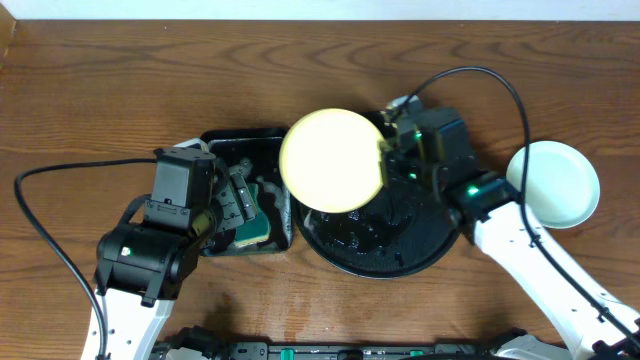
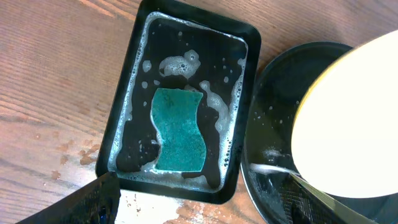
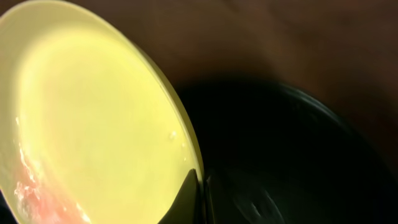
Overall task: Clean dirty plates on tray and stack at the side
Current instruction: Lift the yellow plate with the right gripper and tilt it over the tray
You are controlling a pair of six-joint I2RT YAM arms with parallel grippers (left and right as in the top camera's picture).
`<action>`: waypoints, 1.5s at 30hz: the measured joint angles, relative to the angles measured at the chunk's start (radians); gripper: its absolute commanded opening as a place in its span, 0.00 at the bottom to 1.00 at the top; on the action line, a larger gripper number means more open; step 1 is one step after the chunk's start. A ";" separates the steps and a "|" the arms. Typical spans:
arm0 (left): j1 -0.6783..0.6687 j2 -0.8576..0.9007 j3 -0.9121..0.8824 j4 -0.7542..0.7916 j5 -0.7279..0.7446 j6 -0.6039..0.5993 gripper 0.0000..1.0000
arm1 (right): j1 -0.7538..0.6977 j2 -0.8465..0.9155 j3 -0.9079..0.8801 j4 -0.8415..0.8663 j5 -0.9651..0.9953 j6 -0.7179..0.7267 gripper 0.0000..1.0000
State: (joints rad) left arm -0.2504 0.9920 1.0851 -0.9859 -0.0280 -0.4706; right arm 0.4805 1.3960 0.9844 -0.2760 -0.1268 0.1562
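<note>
the left gripper [image 1: 241,203] stands spread wide over the small rectangular tray [image 2: 127,102] at centre left of the overhead view, holding nothing. directly below it, in the left wrist view, the green sponge [image 2: 179,130] lies flat in suds in the middle of that tray.

the right gripper [image 3: 200,186] is pressed together on the rim of the yellow plate [image 1: 332,160], a thin pinch at the plate's right edge. the plate hangs tilted in the air at the centre of the overhead frame, above the upper left part of the round black tray [image 1: 400,255], and reaches out toward the rectangular tray. a pinkish-red smear [image 3: 37,190] shows at the lower left of the right wrist view, so this plate does not look clean. a pale plate [image 1: 553,183] sits on the wood at the right edge, well apart from the tray. i cannot see a third plate.

risks, as i judge them: the hold is a narrow rim pinch on wet plastic, so scrubbing pressure could swing the plate or slip it out onto the tray. the soapy sponge may squirt from a shallow grab. the raised plate overhangs the left arm's way up, so a careless lift could knock it. stacking now would put the smear on the clean plate.
</note>
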 measured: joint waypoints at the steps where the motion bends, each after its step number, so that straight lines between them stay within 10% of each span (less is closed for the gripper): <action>1: 0.000 0.003 0.000 0.000 0.000 0.000 0.83 | 0.020 0.001 0.000 0.043 -0.001 0.003 0.01; 17: 0.000 0.018 0.000 0.000 0.000 0.000 0.83 | 0.356 0.235 0.003 0.595 0.314 -0.171 0.01; 45: 0.000 0.018 0.000 0.000 0.000 0.000 0.83 | 0.466 0.238 0.003 0.730 0.510 -0.575 0.01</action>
State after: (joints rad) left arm -0.2501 1.0100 1.0851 -0.9863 -0.0280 -0.4706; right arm 0.9466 1.6337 0.9874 0.4538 0.3832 -0.4183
